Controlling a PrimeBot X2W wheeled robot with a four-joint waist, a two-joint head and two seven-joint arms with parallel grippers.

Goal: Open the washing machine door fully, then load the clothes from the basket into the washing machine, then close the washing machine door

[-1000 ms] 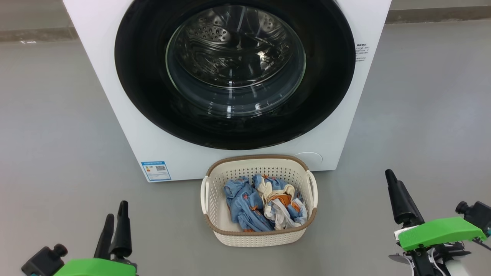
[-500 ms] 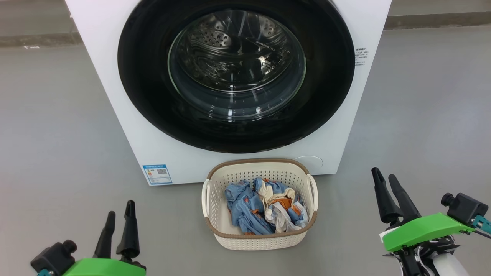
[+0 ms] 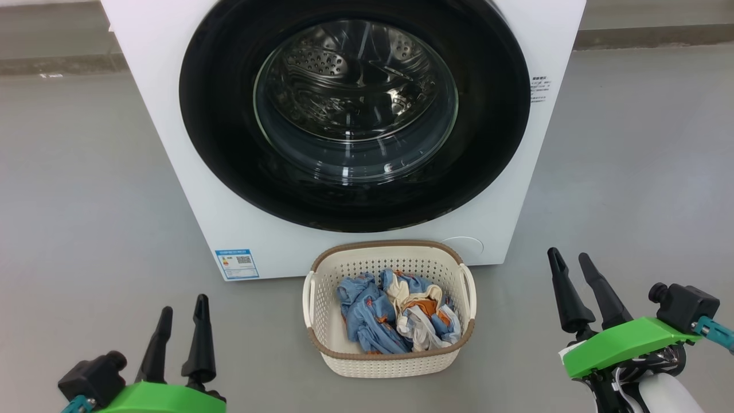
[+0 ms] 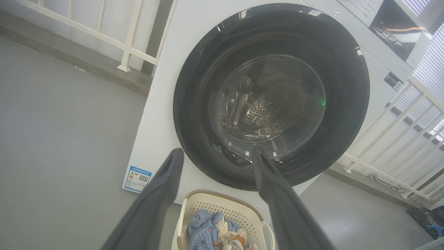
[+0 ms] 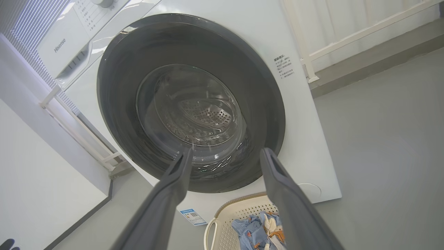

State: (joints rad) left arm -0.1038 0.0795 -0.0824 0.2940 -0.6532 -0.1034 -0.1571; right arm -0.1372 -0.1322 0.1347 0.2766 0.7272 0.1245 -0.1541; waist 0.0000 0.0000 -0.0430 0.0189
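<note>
flanking 1 basket (image 3: pixel 390 362) of clothes (image 3: pixel 395 314), left gripper (image 3: pixel 184 304) and right gripper (image 3: pixel 567 254) hold jaws wide; 1 door (image 3: pixel 355 112) shut.

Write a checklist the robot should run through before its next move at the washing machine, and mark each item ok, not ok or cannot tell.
1. The door open for loading: not ok, it is shut.
2. The left gripper open and empty: ok.
3. The right gripper open and empty: ok.
4. The clothes all inside the basket: ok.
5. The basket out of the door's swing: cannot tell; it stands on the floor just below the door.
</note>
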